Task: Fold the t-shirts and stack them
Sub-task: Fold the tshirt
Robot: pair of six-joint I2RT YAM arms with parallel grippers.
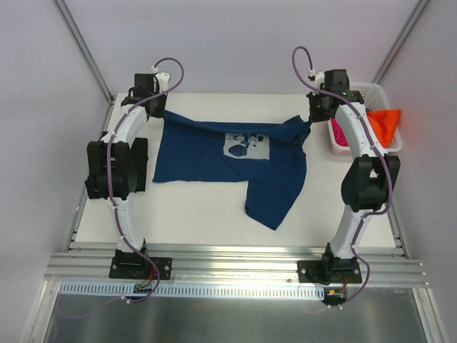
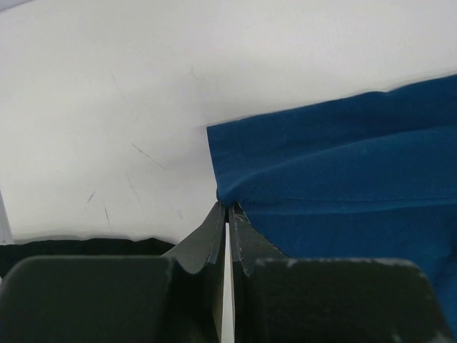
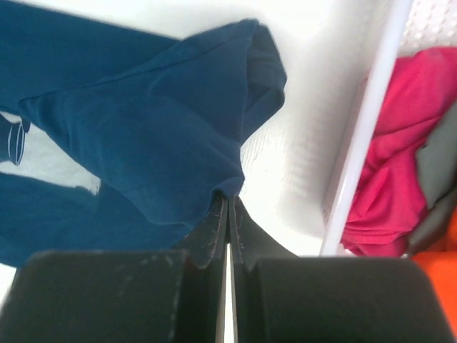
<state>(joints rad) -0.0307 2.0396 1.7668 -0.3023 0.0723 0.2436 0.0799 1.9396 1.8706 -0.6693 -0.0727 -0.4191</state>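
Navy t-shirt [image 1: 214, 161] lies spread print-up on the counter [image 1: 200, 214], its far corners pinched by the left gripper [image 2: 228, 209] and right gripper [image 3: 228, 201]; magenta t-shirt [image 3: 400, 143] and orange t-shirt [image 1: 384, 123] sit in the basket [image 1: 371, 89]

Navy t-shirt [image 1: 207, 161] lies spread, print up (orange t-shirt [image 1: 385, 123], magenta t-shirt [image 1: 338, 134] bunched at right).

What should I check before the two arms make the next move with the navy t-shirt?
1. Left gripper shut on a corner of the navy t-shirt: ok.
2. Right gripper shut on the opposite corner: ok.
3. Shirt lies flat between the grippers: not ok, the right side is bunched.
4. Other shirts out of the way: ok, magenta shirt and orange shirt are in the white basket.
5. Grip deep enough to hold under a pull: cannot tell.
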